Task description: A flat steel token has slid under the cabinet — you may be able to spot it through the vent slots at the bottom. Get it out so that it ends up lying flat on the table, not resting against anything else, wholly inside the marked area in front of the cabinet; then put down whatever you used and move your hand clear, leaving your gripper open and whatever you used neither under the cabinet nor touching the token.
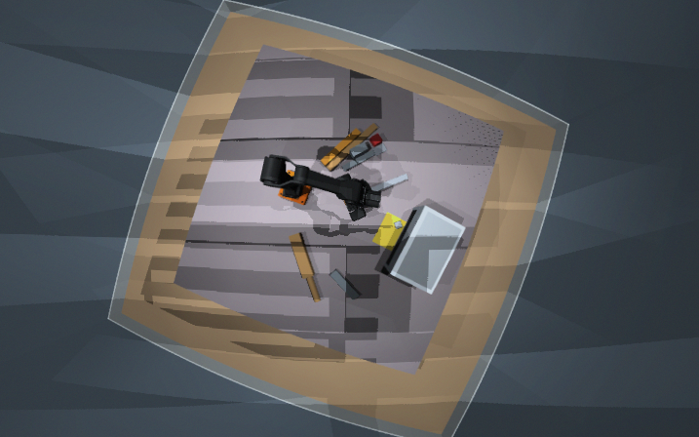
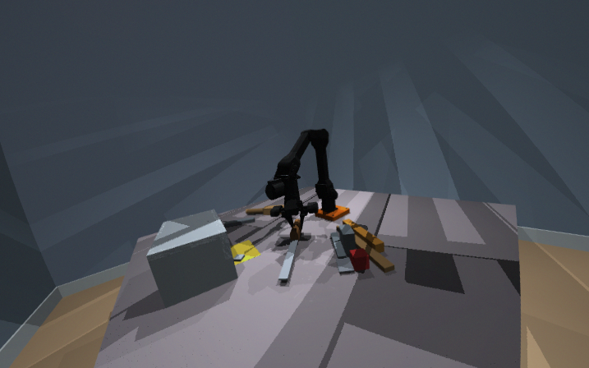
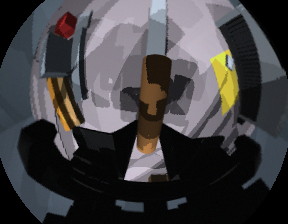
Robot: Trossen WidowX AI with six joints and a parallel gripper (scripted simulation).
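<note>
- Orange base (image 1: 301, 199) (image 2: 342, 213): at the left of the top view, with the black arm (image 1: 322, 180) (image 2: 322, 159) mounted on it
- Brown stick (image 1: 301, 258) (image 2: 257, 211): lies below the base in that view, broad at one end, narrow at the other
- Orange bar (image 1: 340, 146) (image 2: 370, 237): lies slantwise above the arm, well apart from the cabinet
- Grey bar (image 1: 343, 282) (image 2: 244, 221): lies near the brown stick's narrow end, apart from it
- Grey block (image 1: 360, 149) (image 2: 346, 235) (image 3: 59, 59): in the group beside the orange bar
- Gripper (image 1: 364, 196) (image 2: 295, 229) (image 3: 148, 123): points down, fingers closed around the tool's brown handle
- Red block (image 1: 376, 139) (image 2: 359, 259) (image 3: 66, 25): beside the grey block, at the outer end of the group
- Tool (image 1: 393, 181) (image 2: 288, 263) (image 3: 154, 102): held; its pale blade reaches outward, apart from token and cabinet
- Yellow area (image 1: 385, 233) (image 2: 246, 249) (image 3: 226, 92): in front of the cabinet
- Token (image 1: 398, 223) (image 2: 238, 257) (image 3: 230, 62): out from under the cabinet, at the yellow area's cabinet-side edge; whether wholly inside, cannot tell
- Cabinet (image 1: 428, 250) (image 2: 193, 269) (image 3: 240, 55): pale box at the right, vented side facing the yellow area
</note>
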